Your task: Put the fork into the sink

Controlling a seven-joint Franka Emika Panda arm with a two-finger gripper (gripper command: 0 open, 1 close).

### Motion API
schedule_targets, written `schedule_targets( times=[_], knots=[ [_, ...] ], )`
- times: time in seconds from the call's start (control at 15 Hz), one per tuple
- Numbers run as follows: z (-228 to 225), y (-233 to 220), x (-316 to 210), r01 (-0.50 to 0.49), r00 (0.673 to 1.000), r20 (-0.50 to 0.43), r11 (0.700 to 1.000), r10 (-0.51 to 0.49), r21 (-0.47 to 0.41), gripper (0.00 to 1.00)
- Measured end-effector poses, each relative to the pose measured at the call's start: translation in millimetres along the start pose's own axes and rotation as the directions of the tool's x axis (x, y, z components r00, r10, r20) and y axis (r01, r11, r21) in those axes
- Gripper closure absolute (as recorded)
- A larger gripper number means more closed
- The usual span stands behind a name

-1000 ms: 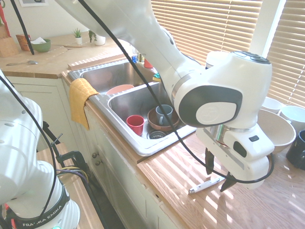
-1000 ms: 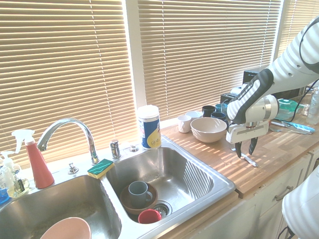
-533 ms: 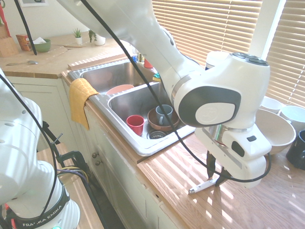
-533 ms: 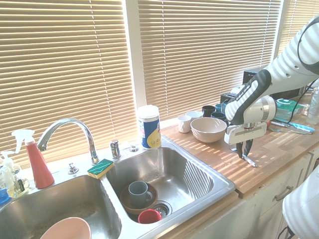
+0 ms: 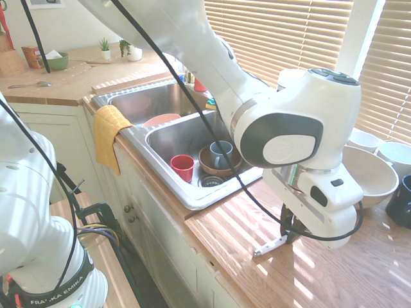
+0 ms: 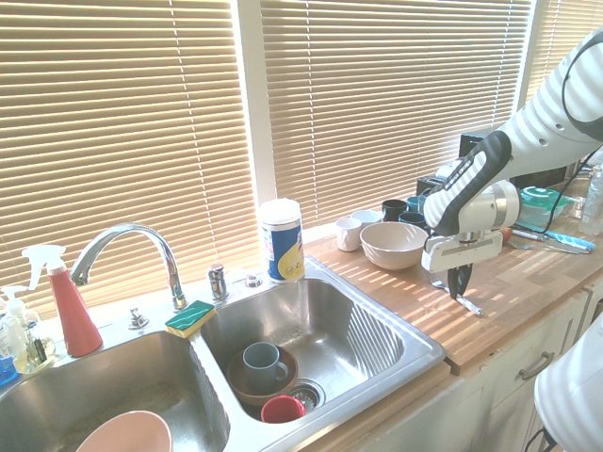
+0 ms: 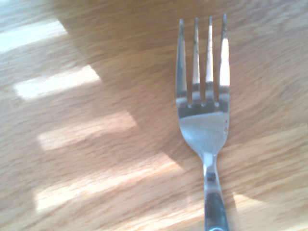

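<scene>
Our hand (image 5: 290, 232) is pinching the fork (image 5: 268, 246) on the counter (image 5: 231, 256). We must lift it to the sink (image 6: 377, 320).

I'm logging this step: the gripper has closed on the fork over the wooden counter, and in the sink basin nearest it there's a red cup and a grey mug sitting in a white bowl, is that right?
Not quite. The first exterior view shows the grey mug in a brown bowl, not a white one. The rest holds: the gripper is shut on the fork over the wooden counter, and the red cup is in that sink basin.
</scene>
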State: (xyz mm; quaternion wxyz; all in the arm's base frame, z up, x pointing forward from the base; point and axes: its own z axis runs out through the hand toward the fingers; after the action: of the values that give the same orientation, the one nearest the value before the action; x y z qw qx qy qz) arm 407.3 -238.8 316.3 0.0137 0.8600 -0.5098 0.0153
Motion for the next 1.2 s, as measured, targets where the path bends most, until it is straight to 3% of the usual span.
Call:
schedule_targets(
  times=[0.33, 0.6, 0.8, 1.2],
  knots=[
    [-34.6, 18.1, 8.9, -0.062, 0.998, -0.001, 0.997, 0.062, 0.054, 1.00],
    [-126.4, 6.5, -26.0, 0.014, 0.998, -0.061, 0.991, -0.006, 0.132, 1.00],
    [-169.1, -40.8, -81.8, 0.137, 0.987, -0.103, 0.978, -0.122, 0.155, 1.00],
    [-153.3, -173.6, -196.6, 0.352, 0.933, -0.122, 0.928, -0.338, 0.122, 1.00]
  ],
)
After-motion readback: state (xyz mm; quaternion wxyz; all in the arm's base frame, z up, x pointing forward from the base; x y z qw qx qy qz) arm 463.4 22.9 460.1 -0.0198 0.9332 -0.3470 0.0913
